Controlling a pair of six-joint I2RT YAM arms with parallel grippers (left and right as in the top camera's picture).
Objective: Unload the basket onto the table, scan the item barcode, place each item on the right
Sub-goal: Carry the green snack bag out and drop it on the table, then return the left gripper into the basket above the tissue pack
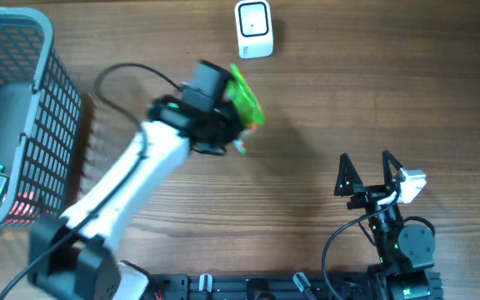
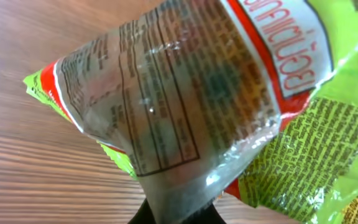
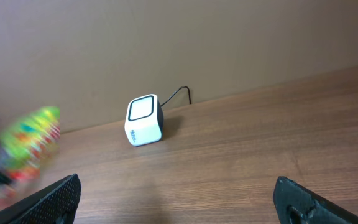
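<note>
Snack bag sits pinched in my left claw, with the white barcode scanner just beyond that claw. Up close, the crinkled green-and-red film shows a nutrition panel blurred by glare; I can't make out a barcode. The bag hides the fingers almost entirely. My right claw gapes wide, well apart.

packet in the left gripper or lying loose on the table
Held: the left gripper is shut on the packet, pinching its lower edge in the left wrist view; overhead it sits edge-on at the arm's tip.
</note>
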